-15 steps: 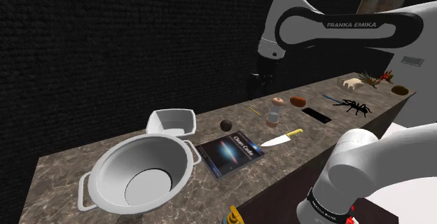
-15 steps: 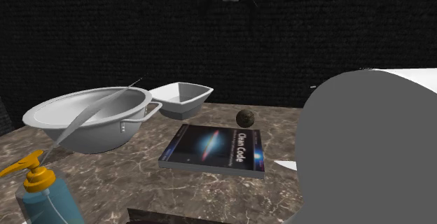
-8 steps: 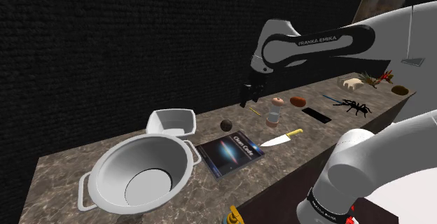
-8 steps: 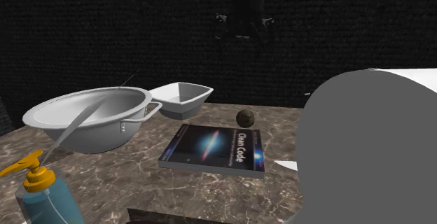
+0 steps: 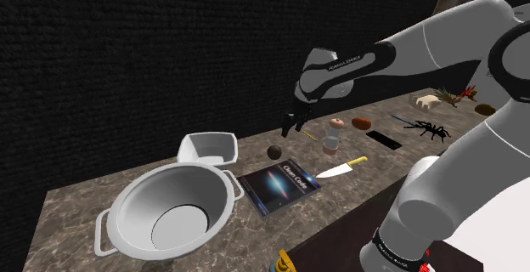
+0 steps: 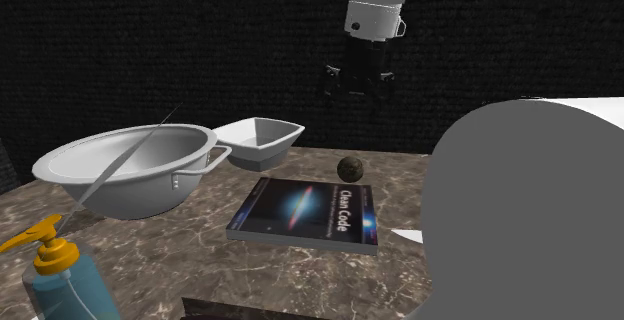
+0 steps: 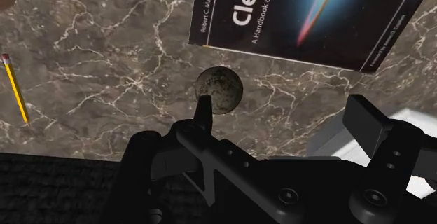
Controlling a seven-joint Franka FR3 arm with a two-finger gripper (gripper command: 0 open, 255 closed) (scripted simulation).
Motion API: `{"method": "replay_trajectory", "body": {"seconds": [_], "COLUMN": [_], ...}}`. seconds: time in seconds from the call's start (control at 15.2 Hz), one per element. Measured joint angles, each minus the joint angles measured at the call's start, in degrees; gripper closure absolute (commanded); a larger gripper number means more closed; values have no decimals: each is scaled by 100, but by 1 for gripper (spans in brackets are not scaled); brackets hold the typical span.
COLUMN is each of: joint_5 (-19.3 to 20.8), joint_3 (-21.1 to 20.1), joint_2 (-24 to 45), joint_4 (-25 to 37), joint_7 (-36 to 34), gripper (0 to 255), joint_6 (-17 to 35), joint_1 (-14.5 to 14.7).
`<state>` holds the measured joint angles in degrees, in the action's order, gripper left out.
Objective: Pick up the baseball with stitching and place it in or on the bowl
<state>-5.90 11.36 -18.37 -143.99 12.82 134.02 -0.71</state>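
The all-black gripper (image 7: 282, 110) has dropped in over the small dark mottled ball (image 7: 218, 89), fingers spread apart and empty. Grab's looking close.

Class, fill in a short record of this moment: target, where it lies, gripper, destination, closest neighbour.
target: dark mottled ball
where it lies: on the marble counter, between the white bowl and the book
gripper: gripper open, hanging above the ball, not touching it
destination: white bowl, beside the large handled pot
closest neighbour: book, near the ball but apart from it
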Motion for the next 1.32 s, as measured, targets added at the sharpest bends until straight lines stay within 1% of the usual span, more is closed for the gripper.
{"method": "replay_trajectory", "body": {"seconds": [0.2, 0.26, 0.33, 0.59, 0.73, 0.79, 0.92, 1.19, 1.32], "joint_5": [-353, -529, -695, -1608, -2049, -2199, -2440, -2743, -2822], "joint_3": [184, 277, 348, 463, 430, 400, 326, 202, 163], "joint_2": [581, 848, 1066, 2101, 2551, 2734, 2992, 3278, 3384], "joint_4": [123, 188, 308, 787, 1060, 1190, 1282, 1316, 1366], "joint_7": [433, 662, 871, 1796, 2230, 2364, 2562, 2804, 2856], "gripper": [0, 0, 0, 0, 0, 0, 0, 0, 0], "joint_6": [480, 675, 761, 1228, 1347, 1380, 1515, 1735, 1783], "joint_1": [114, 147, 169, 222, 161, 131, 93, 43, 29]}}
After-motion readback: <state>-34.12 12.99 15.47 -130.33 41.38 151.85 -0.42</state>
